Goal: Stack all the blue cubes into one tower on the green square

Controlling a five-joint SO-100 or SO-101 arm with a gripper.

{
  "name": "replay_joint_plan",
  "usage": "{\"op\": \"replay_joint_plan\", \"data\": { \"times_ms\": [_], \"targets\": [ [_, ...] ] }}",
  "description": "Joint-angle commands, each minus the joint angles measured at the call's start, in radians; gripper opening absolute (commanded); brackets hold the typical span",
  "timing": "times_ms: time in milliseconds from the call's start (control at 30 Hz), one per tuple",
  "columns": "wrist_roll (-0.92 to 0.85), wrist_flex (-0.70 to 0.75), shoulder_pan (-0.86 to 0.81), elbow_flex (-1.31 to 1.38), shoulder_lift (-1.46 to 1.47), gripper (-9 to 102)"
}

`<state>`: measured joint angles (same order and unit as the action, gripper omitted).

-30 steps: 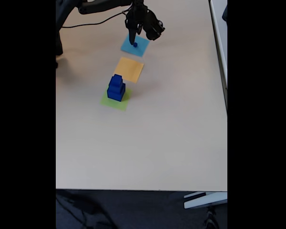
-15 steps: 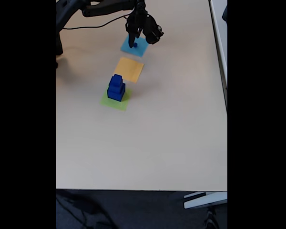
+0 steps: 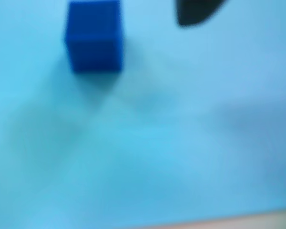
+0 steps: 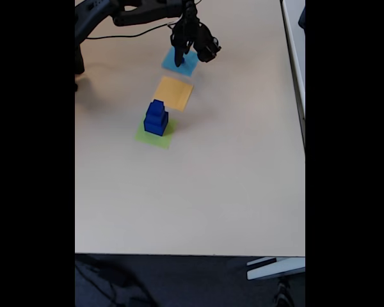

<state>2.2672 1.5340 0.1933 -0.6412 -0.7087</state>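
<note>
Just beneath our pincer, on the light blue square, sat the small cube; in the wrist view it lay close beside a dark fingertip, blurred because the camera was so near the paper. We could not tell from either view whether the jaws stood apart or together, nor whether anything touched the cube. Well away from the pincer, past the orange-yellow square, two of the blue cubes already stood as a stepped tower on the green square, the larger below. We judged that the last cube remained to be fetched. As for handling, we took it for a light, rigid block with glossy faces, so slippery rather than fragile; a firm squeeze should not hurt it, but a skewed grip might let it twist or pop out. We thought the best hold would be across two opposite side faces, near their middle, with the fingers square to them and low enough to leave the bottom face free for setting down. Being so small, it would give little margin on top of the tower. The table around it offered nothing to snag on.
</note>
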Motion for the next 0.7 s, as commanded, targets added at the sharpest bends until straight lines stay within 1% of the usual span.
{"op": "replay_joint_plan", "data": {
  "times_ms": [0,100,667],
  "targets": [
    [-0.015,0.003,-0.015,0.081,-0.002,23],
    [-0.026,0.006,-0.021,0.117,0.025,23],
    [0.003,0.025,0.000,0.114,0.021,22]
  ]
}}
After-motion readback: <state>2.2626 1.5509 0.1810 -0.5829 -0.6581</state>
